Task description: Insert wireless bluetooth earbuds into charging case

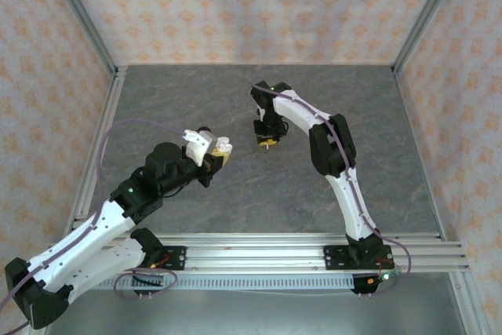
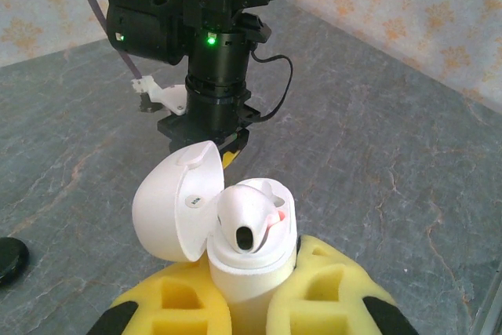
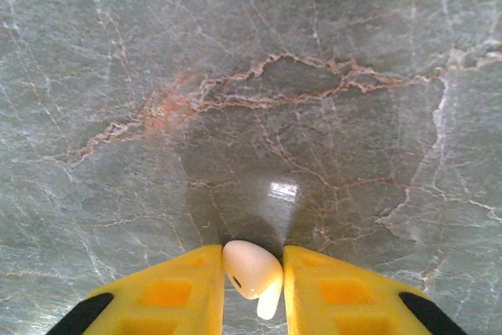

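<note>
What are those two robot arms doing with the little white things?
They are putting earbuds away. The left gripper is shut on a white charging case whose lid stands open, and one earbud already sits inside. The right gripper pinches a second white earbud over the grey table. That one is not in the case yet.

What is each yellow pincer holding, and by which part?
Left pincer: open white charging case, by its lower body. Right pincer: white earbud, by its rounded head.
</note>
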Available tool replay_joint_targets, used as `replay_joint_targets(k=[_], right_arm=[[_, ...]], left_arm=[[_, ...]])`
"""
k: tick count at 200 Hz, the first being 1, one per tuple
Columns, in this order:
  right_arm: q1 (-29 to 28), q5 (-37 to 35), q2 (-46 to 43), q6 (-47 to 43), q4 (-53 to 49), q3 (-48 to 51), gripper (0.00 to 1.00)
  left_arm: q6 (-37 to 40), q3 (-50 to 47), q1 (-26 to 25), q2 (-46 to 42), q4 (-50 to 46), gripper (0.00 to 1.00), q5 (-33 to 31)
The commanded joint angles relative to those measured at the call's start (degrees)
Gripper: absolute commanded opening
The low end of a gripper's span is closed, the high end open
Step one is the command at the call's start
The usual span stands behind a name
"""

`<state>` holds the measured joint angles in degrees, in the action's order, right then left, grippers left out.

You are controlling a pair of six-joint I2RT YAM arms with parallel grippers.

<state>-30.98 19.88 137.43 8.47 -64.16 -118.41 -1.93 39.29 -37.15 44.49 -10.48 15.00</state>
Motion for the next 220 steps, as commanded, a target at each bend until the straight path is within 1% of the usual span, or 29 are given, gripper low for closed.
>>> replay_joint_targets(k=[1,51,92,156,179,220], right_arm=[[-0.6,-2.4,-0.4,-1.8,-1.6,-0.4,0.23],[-0.6,-3.6,-8.7,-2.2,3.8,5.7,0.20],[-0.6,-4.4,-17.4,-2.2,9.3,11.7,0.19],[-0.6,-6.3,-31.3,-1.5,14.6,15.4,0.19],[-0.6,-4.6,-37.5,-1.9,19.0,17.7,0.18],[-1.1,-0.7,-47.9,-2.3,29.0,23.8,0.18]], left_arm=[[-1.3,2.1,-0.2,0.5,3.6,0.00,0.4],[-1.1,3.2,-0.2,2.3,4.5,0.00,0.2],[0.1,5.3,-0.2,4.4,5.0,0.00,0.2],[1.1,8.3,-0.2,6.8,7.8,0.00,1.3],[1.3,9.7,-0.2,7.5,8.0,0.00,1.7],[1.8,13.8,-0.2,9.4,4.8,0.00,2.8]])
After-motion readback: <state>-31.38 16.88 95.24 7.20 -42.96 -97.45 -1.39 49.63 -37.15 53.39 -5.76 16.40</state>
